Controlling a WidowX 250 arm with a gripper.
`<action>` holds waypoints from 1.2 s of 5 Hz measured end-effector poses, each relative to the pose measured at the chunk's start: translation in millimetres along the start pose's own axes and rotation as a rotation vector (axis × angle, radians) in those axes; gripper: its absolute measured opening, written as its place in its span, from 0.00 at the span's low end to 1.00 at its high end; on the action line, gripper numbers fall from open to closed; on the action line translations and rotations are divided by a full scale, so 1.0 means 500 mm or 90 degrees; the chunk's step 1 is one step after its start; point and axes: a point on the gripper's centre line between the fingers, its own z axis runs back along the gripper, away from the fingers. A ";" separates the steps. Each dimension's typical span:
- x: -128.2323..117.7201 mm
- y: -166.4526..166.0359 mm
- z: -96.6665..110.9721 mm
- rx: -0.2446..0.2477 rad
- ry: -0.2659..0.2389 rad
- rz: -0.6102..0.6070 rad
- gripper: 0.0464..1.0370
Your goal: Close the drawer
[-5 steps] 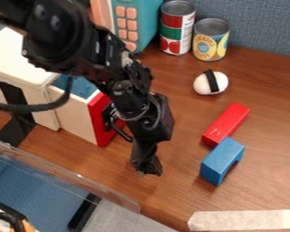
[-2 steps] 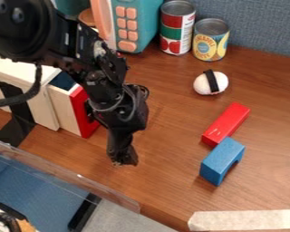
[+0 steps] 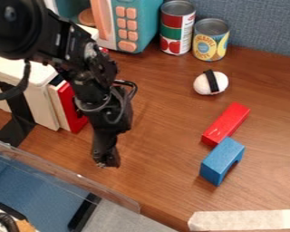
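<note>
The black gripper [image 3: 106, 162] hangs low over the table at left of centre, pointing down, its body against or just in front of the red drawer front. The drawer [image 3: 68, 107] has a red face and stands out only slightly from the white cabinet [image 3: 35, 102] at the left; a narrow strip of its side shows between them. Part of the red face is hidden behind the arm.
A blue arch block [image 3: 221, 159] and a red block [image 3: 226, 123] lie right of centre, near a white egg-shaped piece [image 3: 211, 83] with a black band. Two cans [image 3: 210, 40] and a teal toy microwave [image 3: 135, 25] stand behind. A clear panel [image 3: 62, 174] edges the table's lower left.
The gripper has moved left, and the drawer has slid further into the cabinet. More of the microwave shows behind the arm.
</note>
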 end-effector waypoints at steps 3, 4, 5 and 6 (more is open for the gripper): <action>-0.044 -0.002 0.000 0.006 0.020 0.042 0.96; -0.034 -0.010 -0.003 -0.004 0.026 0.081 0.96; 0.008 -0.023 -0.017 -0.047 0.014 0.055 0.96; 0.065 -0.027 -0.029 -0.066 -0.011 0.016 0.96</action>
